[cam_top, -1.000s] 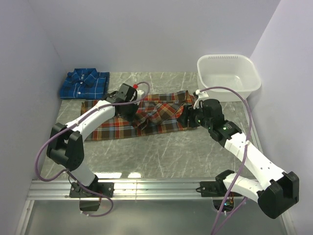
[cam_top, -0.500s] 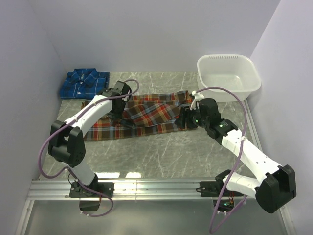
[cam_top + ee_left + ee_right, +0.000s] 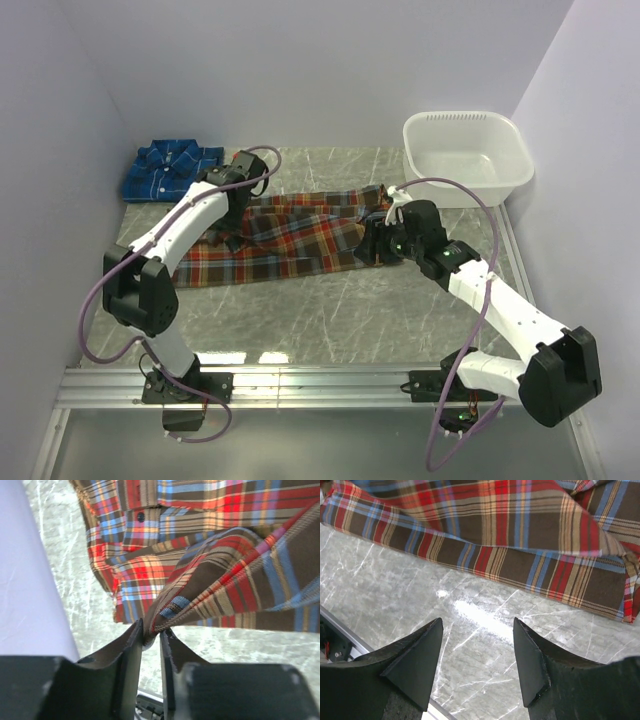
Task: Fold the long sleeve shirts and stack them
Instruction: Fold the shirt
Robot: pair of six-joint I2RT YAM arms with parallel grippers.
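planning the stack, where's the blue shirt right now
In the top view, the blue shirt lies folded in the far left corner of the table, just beyond the red-orange shirt.

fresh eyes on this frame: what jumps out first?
The red-orange plaid shirt lies rumpled and half-folded across the middle of the marble table, and the left gripper is opening around a bunched fold of it. The right gripper hangs open over bare table beside the shirt's edge. Behind them, a folded blue plaid shirt sits in the far left corner and a white tub in the far right.
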